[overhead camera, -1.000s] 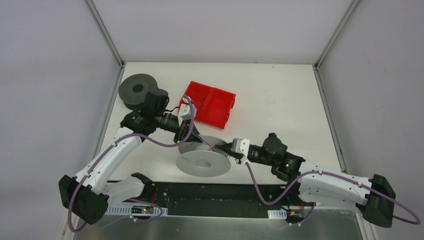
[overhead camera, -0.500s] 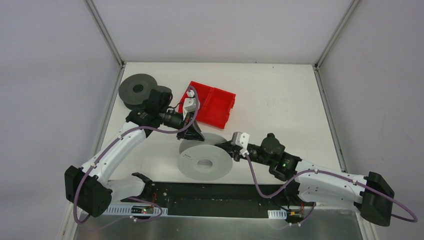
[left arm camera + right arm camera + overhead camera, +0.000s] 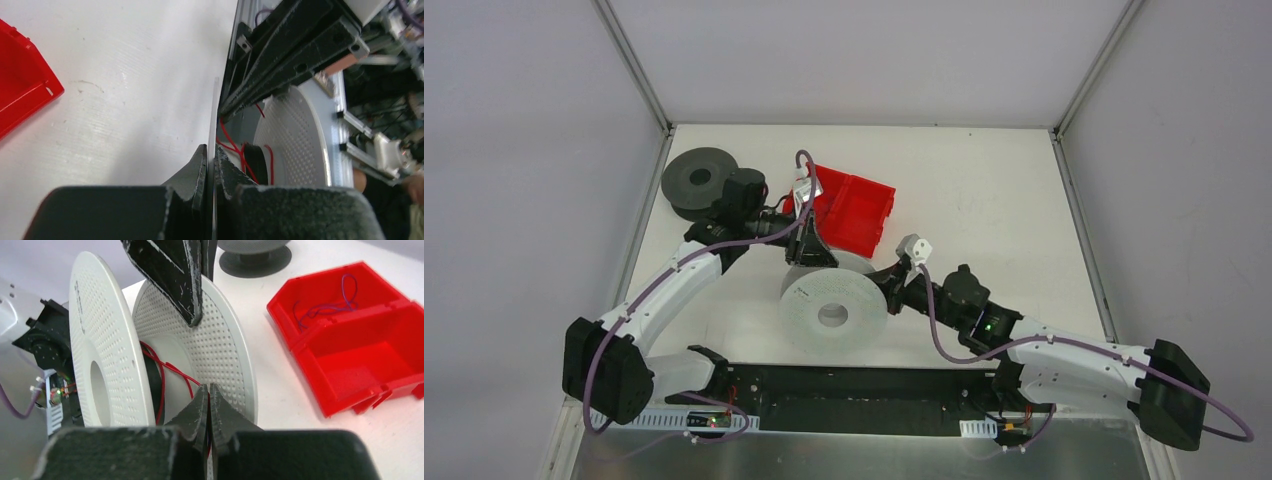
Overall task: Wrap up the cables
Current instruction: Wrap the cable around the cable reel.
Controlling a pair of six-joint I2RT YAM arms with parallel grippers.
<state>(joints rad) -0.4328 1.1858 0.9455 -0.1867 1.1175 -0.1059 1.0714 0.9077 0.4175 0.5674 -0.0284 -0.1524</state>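
Red cables (image 3: 172,371) lay loosely looped round the hub of the white spool (image 3: 100,340), between its two perforated flanges. The spool was held up, tilted, between my grippers over the front part of the bench (image 3: 984,200), just in front of the red bin (image 3: 854,210). My left fingers (image 3: 202,156) were pressed together on the thin rim of the flange facing the bin, gripping it from above. My right fingers (image 3: 200,396) were pressed together too, low at that same flange's rim. One red strand ran from the hub right up to their tips, but I could not tell whether they pinched the strand, the rim or both. Through the right wrist camera I saw a thin purple wire (image 3: 330,305) curled in one compartment of the bin. A dark grey spool (image 3: 699,178) lay flat at the bench's far left corner, apart from the white one.
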